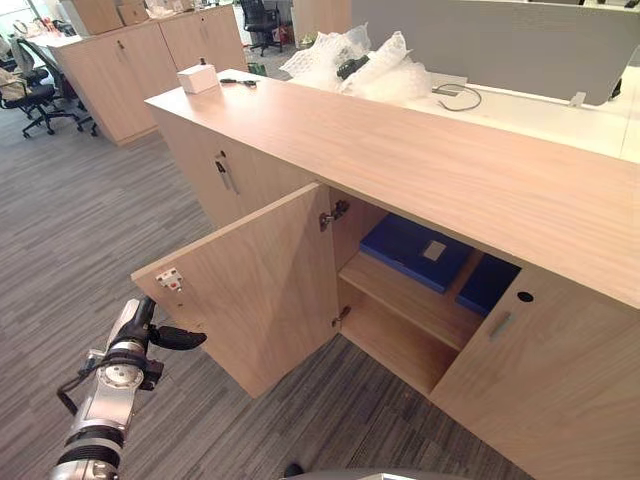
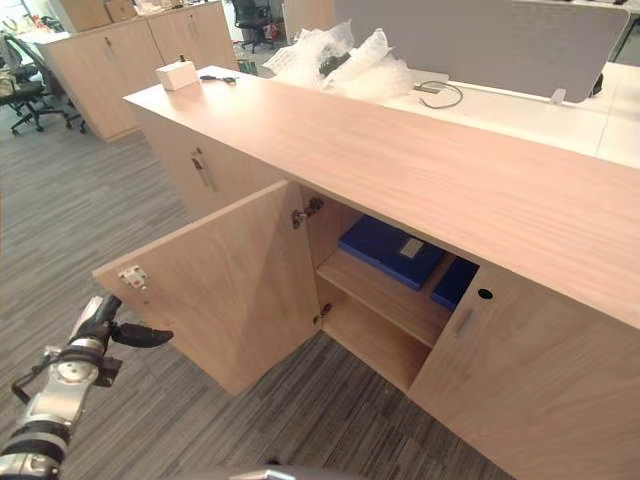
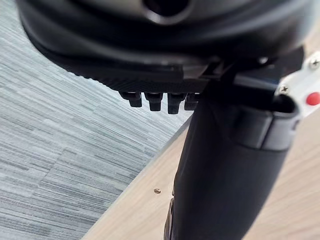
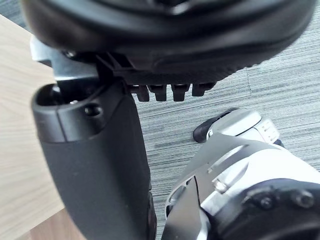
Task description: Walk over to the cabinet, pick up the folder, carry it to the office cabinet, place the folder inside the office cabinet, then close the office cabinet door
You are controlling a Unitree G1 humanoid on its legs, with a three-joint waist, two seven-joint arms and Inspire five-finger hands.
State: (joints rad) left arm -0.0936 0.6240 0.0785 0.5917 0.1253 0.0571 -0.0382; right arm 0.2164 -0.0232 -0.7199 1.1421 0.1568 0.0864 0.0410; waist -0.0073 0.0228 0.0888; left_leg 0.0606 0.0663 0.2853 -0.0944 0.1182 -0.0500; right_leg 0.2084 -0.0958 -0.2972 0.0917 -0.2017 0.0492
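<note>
Left eye view | folder (image 1: 412,249) on cabinet (image 1: 450,165) shelf | door (image 1: 262,290) open | left hand (image 1: 137,325), right hand (image 4: 95,165) fingers released

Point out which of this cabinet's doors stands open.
The middle door, swung out by the left hand, baring blue folders on the shelf. The left door and right door are shut.

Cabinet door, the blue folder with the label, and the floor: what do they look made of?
Door: light wood-grain board, probably matte laminate, since the grain is even and there is no shine. Folder: smooth blue cover, likely plastic or coated card; I cannot tell which. Floor: grey carpet, judging by its fine, streaked, non-reflective texture.
</note>
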